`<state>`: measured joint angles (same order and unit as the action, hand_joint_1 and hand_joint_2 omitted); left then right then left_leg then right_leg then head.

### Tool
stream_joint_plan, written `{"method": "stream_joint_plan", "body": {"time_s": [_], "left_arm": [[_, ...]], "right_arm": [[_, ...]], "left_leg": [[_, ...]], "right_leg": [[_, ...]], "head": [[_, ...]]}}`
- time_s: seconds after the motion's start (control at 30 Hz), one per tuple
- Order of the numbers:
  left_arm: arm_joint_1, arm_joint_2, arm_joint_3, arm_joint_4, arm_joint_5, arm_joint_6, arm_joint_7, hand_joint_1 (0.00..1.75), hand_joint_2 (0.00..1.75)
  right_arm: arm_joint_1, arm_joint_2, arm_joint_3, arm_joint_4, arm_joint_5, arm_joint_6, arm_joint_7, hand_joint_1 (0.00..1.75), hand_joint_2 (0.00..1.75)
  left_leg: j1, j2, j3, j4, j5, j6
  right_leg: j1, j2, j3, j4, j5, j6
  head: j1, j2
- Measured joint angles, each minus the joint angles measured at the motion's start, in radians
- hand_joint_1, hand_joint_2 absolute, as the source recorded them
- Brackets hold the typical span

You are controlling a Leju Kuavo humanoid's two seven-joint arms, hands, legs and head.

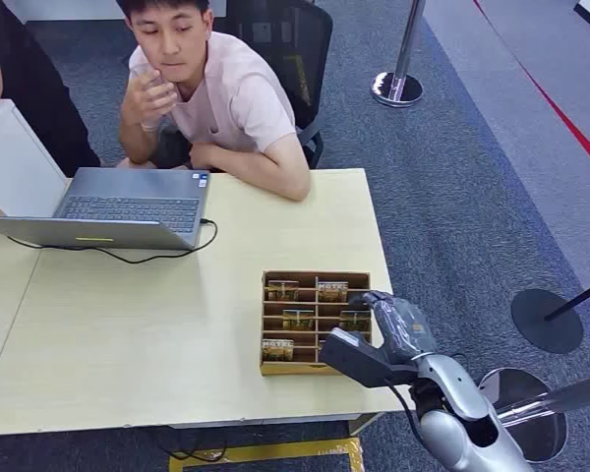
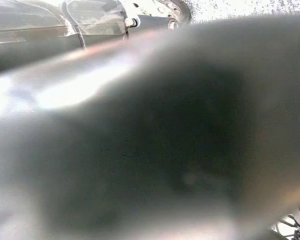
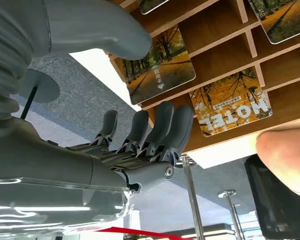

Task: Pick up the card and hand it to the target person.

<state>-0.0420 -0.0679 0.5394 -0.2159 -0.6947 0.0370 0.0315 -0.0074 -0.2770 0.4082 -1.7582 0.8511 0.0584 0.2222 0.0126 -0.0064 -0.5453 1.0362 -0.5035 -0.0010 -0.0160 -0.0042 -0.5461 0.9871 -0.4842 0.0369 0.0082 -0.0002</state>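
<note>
A wooden divided box [image 1: 316, 366] stands near the table's right front corner with several autumn-photo cards in its slots. In the head view my right hand [image 1: 381, 339] hovers at the box's right side, fingers apart and holding nothing, close to the card [image 1: 354, 321] in the right column. The right wrist view has the thumb [image 3: 103, 30] and the dark fingers [image 3: 160, 125] on either side of one card [image 3: 161, 70], with a HOTEL card [image 3: 231, 102] just beyond. A person in a pink shirt [image 1: 232, 98] sits across the table, leaning on it.
An open laptop [image 1: 129, 206] with a black cable lies at the table's far left. A second person in dark clothes [image 1: 25, 88] stands at the left edge. Stanchion bases [image 1: 546, 320] and a post [image 1: 397, 87] stand on the carpet to the right.
</note>
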Motion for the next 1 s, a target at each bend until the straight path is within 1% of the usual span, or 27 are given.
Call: {"method": "stream_joint_plan", "body": {"time_s": [0.47,1.0], "left_arm": [[0.000,0.000,0.000,0.000,-0.005,-0.010,0.000,0.00,0.00],[-0.005,-0.003,0.000,0.000,-0.010,-0.014,0.000,0.00,0.00]], "right_arm": [[0.001,0.000,0.000,0.007,0.020,0.012,0.038,0.85,1.75],[0.006,0.000,0.000,0.008,0.040,0.028,0.044,0.86,1.75]], "left_leg": [[0.000,0.000,0.000,0.000,0.000,0.000],[0.000,0.000,0.000,0.000,0.000,0.000]], "right_leg": [[0.000,0.000,0.000,0.000,0.000,0.000],[0.000,0.000,0.000,0.000,0.000,0.000]], "head": [[0.000,0.000],[0.000,0.000]]}}
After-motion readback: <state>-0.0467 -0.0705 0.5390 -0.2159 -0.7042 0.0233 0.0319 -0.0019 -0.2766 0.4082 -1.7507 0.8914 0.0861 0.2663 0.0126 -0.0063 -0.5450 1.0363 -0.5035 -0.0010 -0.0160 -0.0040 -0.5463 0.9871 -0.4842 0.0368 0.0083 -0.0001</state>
